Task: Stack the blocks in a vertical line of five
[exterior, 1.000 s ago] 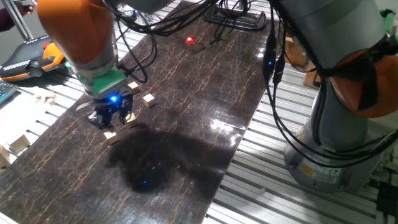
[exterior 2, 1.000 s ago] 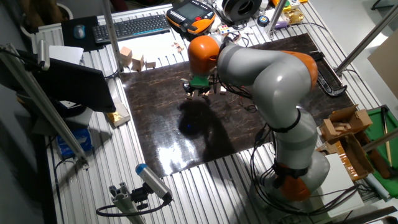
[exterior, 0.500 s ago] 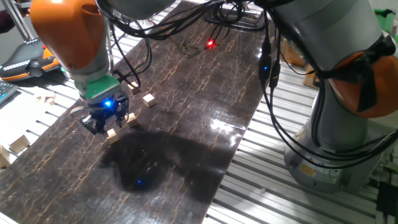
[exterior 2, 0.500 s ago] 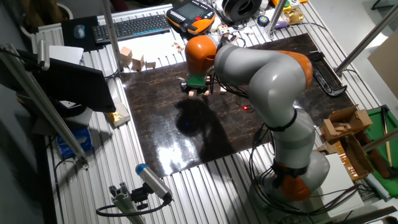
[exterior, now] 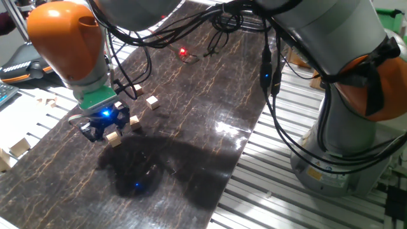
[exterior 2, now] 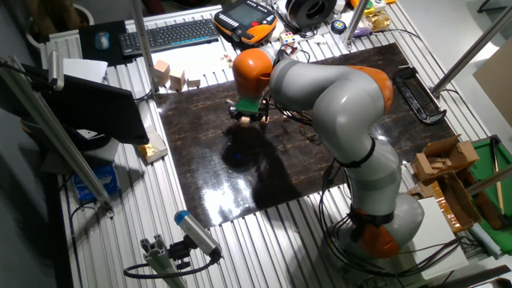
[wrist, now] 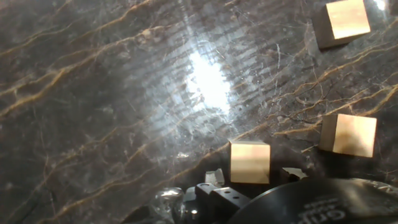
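Observation:
Small tan wooden blocks lie on the dark marbled table top [exterior: 203, 95]. In the hand view one block [wrist: 250, 162] sits low in the frame below my fingertips [wrist: 215, 178], not yet between them. Two more blocks [wrist: 348, 134] [wrist: 342, 22] lie off to the right. The fixed view shows my gripper [exterior: 105, 129] low over the near-left part of the table. One block [exterior: 113, 135] is below its tips, another [exterior: 135, 124] is just right of it, and two more [exterior: 152, 100] [exterior: 135, 89] lie further back. The gripper [exterior 2: 248, 118] looks open.
Larger pale wooden pieces [exterior: 19, 146] lie on the slatted frame left of the table top, with more of them [exterior 2: 170, 76] near a keyboard [exterior 2: 172, 34]. An orange teach pendant [exterior 2: 244, 20] rests at the back. Cables hang from the arm over the table [exterior: 270, 63].
My gripper has moved left and lower toward the table's near-left part. The block below its tips has stayed almost where it was. The red light spot on the table has shifted.

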`<move>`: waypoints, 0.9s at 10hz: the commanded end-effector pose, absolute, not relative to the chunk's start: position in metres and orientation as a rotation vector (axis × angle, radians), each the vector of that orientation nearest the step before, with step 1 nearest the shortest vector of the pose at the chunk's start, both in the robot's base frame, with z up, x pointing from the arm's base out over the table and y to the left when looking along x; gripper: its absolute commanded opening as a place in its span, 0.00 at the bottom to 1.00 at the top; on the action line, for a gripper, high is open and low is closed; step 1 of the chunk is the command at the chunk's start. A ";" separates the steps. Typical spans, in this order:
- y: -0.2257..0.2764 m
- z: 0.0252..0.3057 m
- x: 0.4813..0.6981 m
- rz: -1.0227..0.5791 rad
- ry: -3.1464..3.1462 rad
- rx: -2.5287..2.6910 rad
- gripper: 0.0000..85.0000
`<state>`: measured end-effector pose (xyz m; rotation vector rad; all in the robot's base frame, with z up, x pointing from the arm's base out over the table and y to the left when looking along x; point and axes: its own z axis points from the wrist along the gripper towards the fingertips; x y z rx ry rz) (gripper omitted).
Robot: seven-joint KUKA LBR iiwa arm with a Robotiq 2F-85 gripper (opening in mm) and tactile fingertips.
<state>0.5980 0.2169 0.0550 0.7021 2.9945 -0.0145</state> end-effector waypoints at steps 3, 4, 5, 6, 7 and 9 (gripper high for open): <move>0.217 0.051 0.599 -0.025 2.994 0.711 0.64; 0.217 0.049 0.600 -0.027 2.993 0.721 0.64; 0.217 0.047 0.600 -0.032 2.991 0.732 0.64; 0.216 0.045 0.601 -0.032 2.989 0.739 0.64; 0.216 0.043 0.601 -0.035 2.991 0.742 0.64; 0.216 0.038 0.602 -0.033 2.991 0.744 0.64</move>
